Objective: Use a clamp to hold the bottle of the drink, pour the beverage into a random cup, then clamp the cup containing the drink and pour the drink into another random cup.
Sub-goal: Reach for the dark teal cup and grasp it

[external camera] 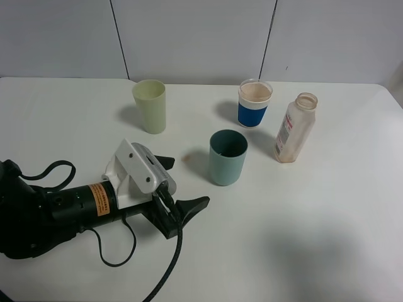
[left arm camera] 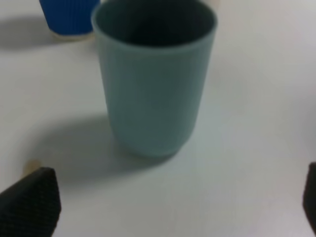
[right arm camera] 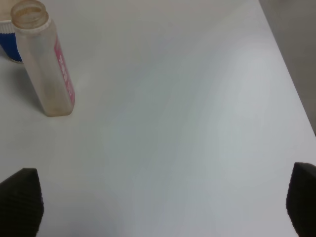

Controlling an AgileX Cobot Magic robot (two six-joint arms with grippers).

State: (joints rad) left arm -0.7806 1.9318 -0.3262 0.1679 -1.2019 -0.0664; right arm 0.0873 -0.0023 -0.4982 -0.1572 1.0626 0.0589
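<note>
The bottle [external camera: 295, 129] stands just right of a cup [external camera: 254, 104].

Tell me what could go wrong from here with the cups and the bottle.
1. The open left pincer sits low, facing the teal cup; a finger striking its wall rather than straddling it might tip the tumbler.
2. The uncapped bottle stands tall and narrow beside the blue-banded cup; a knock could topple it, perhaps spilling any leftover drink.

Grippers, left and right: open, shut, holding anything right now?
Left gripper: open, holding nothing; the teal cup stands untouched ahead of it.
Right gripper: open, holding nothing; the bottle stands apart from it.
</note>
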